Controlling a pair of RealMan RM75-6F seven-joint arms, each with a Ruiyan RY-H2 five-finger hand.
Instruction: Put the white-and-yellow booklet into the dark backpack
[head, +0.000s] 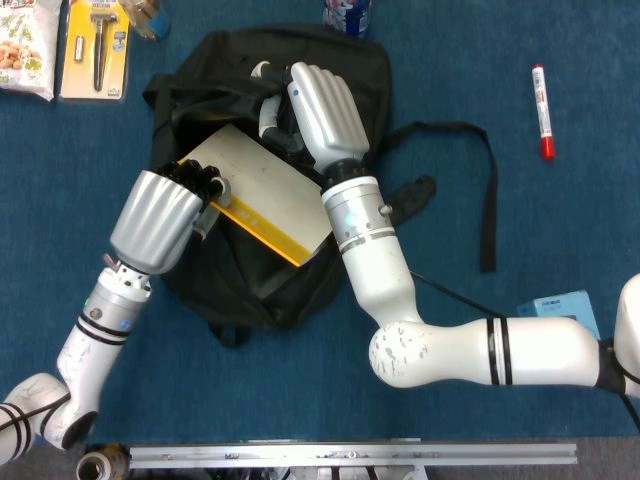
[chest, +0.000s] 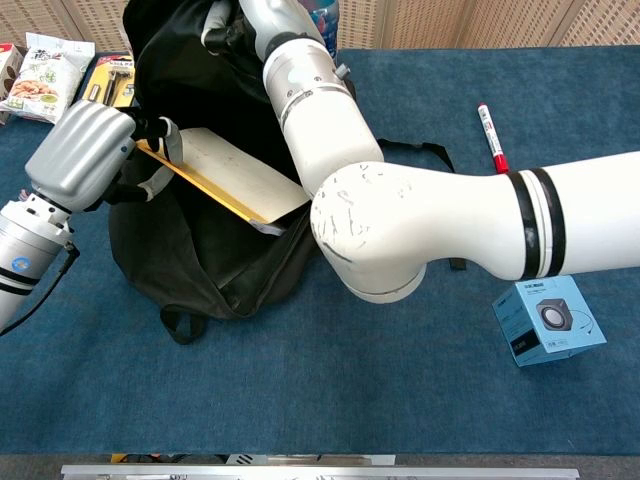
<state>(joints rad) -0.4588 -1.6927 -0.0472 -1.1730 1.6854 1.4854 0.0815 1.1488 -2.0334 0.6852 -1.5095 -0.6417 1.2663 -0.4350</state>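
Your right hand (head: 322, 108) covers the far corner of the white-and-yellow booklet (head: 255, 190), and its fingertips show pale against the dark backpack (head: 240, 275). Your left hand (head: 165, 215) hides the booklet's near end, so the grip underneath can't be read. In the chest view the right hand is cut by the top edge. The blue can (head: 347, 12) is clipped too, label unreadable.

Blue table (head: 300, 400), dark backpack (head: 240, 280), red marker (head: 541, 112), blue box (chest: 548, 330), snack packets (head: 25, 45)
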